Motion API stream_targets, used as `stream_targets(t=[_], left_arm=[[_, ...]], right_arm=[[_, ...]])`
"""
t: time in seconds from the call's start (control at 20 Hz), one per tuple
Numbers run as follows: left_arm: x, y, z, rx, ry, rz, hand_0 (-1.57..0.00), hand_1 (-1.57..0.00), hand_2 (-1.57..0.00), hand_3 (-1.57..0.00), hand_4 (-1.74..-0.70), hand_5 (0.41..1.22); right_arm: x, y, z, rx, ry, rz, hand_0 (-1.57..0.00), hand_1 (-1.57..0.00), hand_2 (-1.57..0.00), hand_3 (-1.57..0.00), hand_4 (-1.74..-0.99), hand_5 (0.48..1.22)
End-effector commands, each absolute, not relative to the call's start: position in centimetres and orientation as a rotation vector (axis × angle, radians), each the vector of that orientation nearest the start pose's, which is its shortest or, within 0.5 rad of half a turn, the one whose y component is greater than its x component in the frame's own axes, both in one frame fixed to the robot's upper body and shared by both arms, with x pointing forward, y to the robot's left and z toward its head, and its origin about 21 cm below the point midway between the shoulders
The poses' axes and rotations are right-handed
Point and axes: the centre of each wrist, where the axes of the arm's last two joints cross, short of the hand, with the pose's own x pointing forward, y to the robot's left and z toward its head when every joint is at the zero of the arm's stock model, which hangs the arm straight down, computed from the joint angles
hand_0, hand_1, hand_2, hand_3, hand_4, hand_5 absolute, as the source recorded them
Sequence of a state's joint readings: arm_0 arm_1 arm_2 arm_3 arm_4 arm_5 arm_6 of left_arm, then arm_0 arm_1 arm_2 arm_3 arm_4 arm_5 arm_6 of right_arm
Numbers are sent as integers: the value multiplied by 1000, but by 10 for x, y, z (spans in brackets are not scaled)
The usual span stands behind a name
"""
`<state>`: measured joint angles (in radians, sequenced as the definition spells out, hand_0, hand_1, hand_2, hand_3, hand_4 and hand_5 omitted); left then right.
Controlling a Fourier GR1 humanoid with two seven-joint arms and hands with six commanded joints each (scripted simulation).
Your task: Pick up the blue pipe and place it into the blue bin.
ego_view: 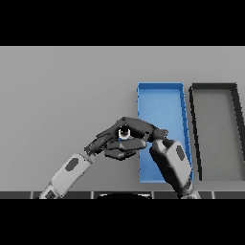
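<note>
The blue pipe (pixel 125 133) shows end-on as a small pale-blue ring just left of the blue bin's (pixel 181 103) left wall, lifted off the grey table. My right hand (pixel 143 128) reaches in from the lower right across the middle of the bin's left wall and is shut on the pipe, fingers curled over its top and thumb beneath. My left hand (pixel 106 143) comes in from the lower left and sits close against the pipe's left side, fingers relaxed. Most of the pipe's length is hidden by the two hands.
A dark grey bin (pixel 195 124) stands right beside the blue bin on its right. My right forearm (pixel 173 165) covers the blue bin's near end. Bare grey table (pixel 67 95) stretches to the left and behind.
</note>
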<state>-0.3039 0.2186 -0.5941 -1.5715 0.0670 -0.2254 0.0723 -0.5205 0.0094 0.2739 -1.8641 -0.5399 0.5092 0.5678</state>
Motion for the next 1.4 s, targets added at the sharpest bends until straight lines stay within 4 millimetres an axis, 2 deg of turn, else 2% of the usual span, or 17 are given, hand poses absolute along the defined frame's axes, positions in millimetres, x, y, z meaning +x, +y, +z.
stream_targets(t=[0.0,0.2,0.4,0.45,0.6,0.7,0.85,1.05,1.2,1.35], left_arm=[[263,116,50,-489,-1544,-947,-5,-4,-4,-1,-870,535],[263,113,47,-488,-1521,-947,-1,-1,-1,0,-865,509],[261,118,45,-492,-1527,-953,0,0,0,1,-867,486],[260,114,43,-495,-1517,-953,0,0,0,1,-868,485],[260,119,47,-487,-1532,-955,1,1,1,1,-860,484],[259,121,47,-480,-1521,-951,1,1,1,1,-850,484],[258,121,47,-453,-1523,-954,1,1,1,1,-835,474],[258,124,49,-430,-1525,-951,1,1,1,1,-827,463],[258,126,47,-429,-1520,-958,1,1,1,1,-828,462],[258,126,50,-428,-1532,-965,1,1,1,1,-826,466]], right_arm=[[273,-107,198,1002,-1587,918,-1571,-1571,-1571,-1571,-1494,1221],[279,-109,234,1003,-1614,887,-1571,-1571,-1571,-1571,-1492,1221],[290,-116,287,985,-1778,923,-1571,-1571,-1571,-1571,-1495,1221],[297,-117,299,965,-1806,885,-1571,-1571,-1571,-1571,-1496,1221],[315,-130,320,852,-1885,762,-1571,-1571,-1571,-1571,-1497,1221],[330,-147,324,723,-1907,700,-1571,-1571,-1571,-1571,-1498,1221],[359,-180,309,551,-1845,583,-1571,-1571,-1571,-1571,-1498,1221],[378,-224,272,418,-1727,412,-1571,-1571,-1571,-1571,-1499,1221],[382,-243,241,358,-1621,342,-1571,-1571,-1571,-1571,-1499,1221],[373,-261,200,275,-1482,264,-1571,-1571,-1571,-1571,-1499,1221]])
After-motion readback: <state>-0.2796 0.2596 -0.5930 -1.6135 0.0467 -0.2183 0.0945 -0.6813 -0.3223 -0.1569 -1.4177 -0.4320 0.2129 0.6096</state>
